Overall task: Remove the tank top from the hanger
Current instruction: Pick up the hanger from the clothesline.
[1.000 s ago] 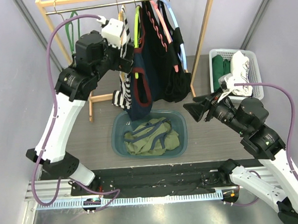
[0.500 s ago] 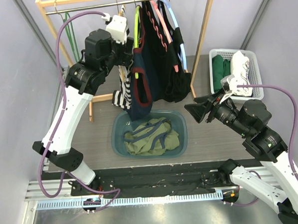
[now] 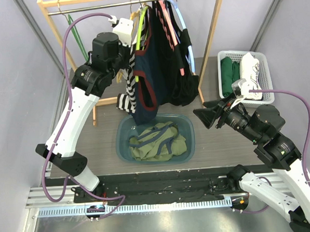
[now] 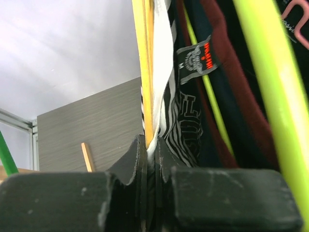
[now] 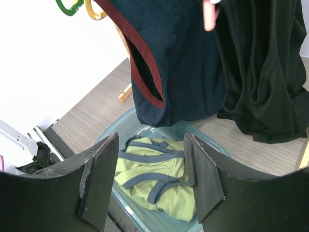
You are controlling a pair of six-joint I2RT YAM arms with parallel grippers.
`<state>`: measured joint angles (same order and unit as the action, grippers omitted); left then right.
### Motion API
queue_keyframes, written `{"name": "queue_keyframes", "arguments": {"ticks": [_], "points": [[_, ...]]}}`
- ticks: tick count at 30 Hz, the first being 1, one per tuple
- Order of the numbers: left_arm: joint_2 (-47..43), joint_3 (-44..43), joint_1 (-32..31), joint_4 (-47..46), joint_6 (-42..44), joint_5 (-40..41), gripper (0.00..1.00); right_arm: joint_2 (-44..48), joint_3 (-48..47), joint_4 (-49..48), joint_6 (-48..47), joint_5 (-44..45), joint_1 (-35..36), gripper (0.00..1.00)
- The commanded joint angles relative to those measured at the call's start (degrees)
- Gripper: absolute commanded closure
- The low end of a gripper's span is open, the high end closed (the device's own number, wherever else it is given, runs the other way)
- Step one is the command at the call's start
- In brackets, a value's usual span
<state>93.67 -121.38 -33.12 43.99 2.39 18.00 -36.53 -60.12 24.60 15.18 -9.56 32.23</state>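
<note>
A black-and-white striped tank top (image 3: pixel 125 100) hangs on a yellow hanger (image 4: pixel 145 72) at the left of the rail. In the left wrist view its striped cloth (image 4: pixel 186 130) drops right beside that hanger. High up by the rail, my left gripper (image 3: pixel 127 49) is shut on the top's white edge (image 4: pixel 161 72), the jaws (image 4: pixel 150 145) pinched close against the hanger. My right gripper (image 3: pixel 199 115) stands open and empty, low on the right, pointing toward the rack. Between its fingers (image 5: pixel 150 145) I see the tub below.
A navy tank top with maroon trim (image 3: pixel 145 70) and a black garment (image 3: pixel 180 81) hang to the right of the striped one. A lime hanger (image 4: pixel 270 82) is near. Below stands a blue tub (image 3: pixel 190 128) holding a green top (image 3: pixel 156 143). A white basket (image 3: pixel 265 74) sits at the right.
My left gripper has moved down slightly and closed from wide open onto the striped top's edge. The hanging clothes have shifted slightly. My right gripper has barely moved.
</note>
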Motion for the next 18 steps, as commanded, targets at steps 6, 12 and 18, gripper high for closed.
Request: {"name": "queue_keyframes", "arguments": {"ticks": [6,12,18], "points": [[-1.29,-6.84,-0.36,-5.57,5.86,3.26,1.00,0.06,-0.79,-1.22,-0.24,-0.10,-0.06,0.37],[-2.44,-9.22,-0.36,-10.24,9.03,5.38,1.00,0.50,-0.79,-0.78,-0.33,-0.10,-0.06,0.37],[-6.03,-5.54,-0.36,-8.66,8.42,5.99,1.00,0.85,-1.05,-0.26,-0.24,0.16,-0.06,0.37]]}}
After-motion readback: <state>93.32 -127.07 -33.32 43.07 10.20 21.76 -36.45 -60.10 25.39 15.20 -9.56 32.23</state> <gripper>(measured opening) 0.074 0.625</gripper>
